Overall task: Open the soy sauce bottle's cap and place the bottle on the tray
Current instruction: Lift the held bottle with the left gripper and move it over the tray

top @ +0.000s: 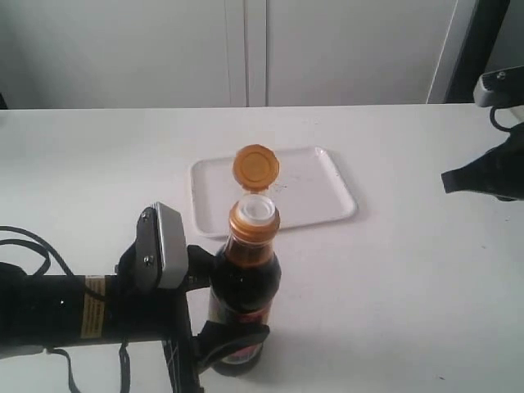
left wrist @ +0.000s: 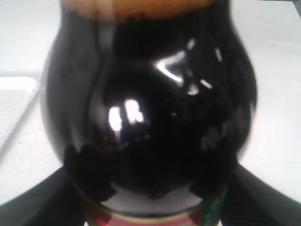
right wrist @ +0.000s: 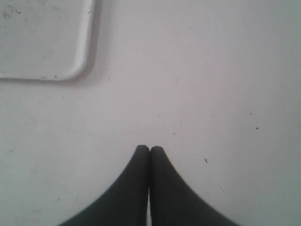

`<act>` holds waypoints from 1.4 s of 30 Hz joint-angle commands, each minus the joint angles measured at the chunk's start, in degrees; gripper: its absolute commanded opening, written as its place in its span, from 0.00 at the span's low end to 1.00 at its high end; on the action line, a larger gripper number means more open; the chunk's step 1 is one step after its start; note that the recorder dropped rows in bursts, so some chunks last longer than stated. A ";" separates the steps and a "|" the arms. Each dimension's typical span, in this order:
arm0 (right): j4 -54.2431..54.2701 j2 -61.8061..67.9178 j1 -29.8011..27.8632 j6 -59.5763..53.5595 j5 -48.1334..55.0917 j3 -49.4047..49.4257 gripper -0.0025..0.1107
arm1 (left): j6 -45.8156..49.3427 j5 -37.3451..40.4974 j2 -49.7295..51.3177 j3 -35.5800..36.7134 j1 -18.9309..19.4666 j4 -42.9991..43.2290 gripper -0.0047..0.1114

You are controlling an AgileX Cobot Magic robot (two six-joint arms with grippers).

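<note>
Close-up, left end effector [top: 233,311] clamped on soy sauce bottle [top: 244,286] — label mostly hidden, right end effector [right wrist: 150,149] together.

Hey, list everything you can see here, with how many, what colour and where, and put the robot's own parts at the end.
bottle: one, clear with dark brown liquid, upright on the table in front of the tray, held by the left gripper.
cap: one, orange-brown, flipped open and standing above the white spout.
tray: one, white with dark specks, on the table behind the bottle, nothing on it.
table: one, white, under everything.
left gripper: one, black, closed around the bottle's body.
right gripper: one, black, fingers together, holding nothing, above bare table beside the tray.
</note>
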 commanded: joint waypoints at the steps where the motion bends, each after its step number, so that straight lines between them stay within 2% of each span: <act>1: 2.66 -0.54 -0.60 -0.85 -2.52 0.44 0.02 | -0.42 -4.70 -4.27 -0.27 -0.26 -5.65 0.04; 11: 3.38 -0.54 1.73 -2.02 -3.51 0.44 0.02 | 0.87 -4.70 -5.57 -1.45 -0.26 -21.32 0.04; 17: 3.01 -0.54 3.39 -2.23 -4.50 0.44 0.02 | -3.50 -4.70 -5.57 -5.90 -0.26 -22.87 0.04; 26: 3.13 -0.54 3.39 -2.21 -4.65 0.44 0.02 | -0.73 -4.62 -4.73 -15.11 -0.26 -23.89 0.04; 30: 3.28 -0.54 3.39 -2.21 -4.65 0.44 0.02 | 0.32 -0.26 -4.50 -18.37 -0.26 -24.21 0.04; 38: 3.47 -0.54 3.39 -2.11 -4.52 0.44 0.02 | 1.52 1.22 3.76 -26.89 -0.26 -25.81 0.04; 42: 3.48 -0.54 3.39 -2.11 -4.62 0.44 0.02 | 1.79 4.45 7.27 -30.68 -0.15 -27.08 0.04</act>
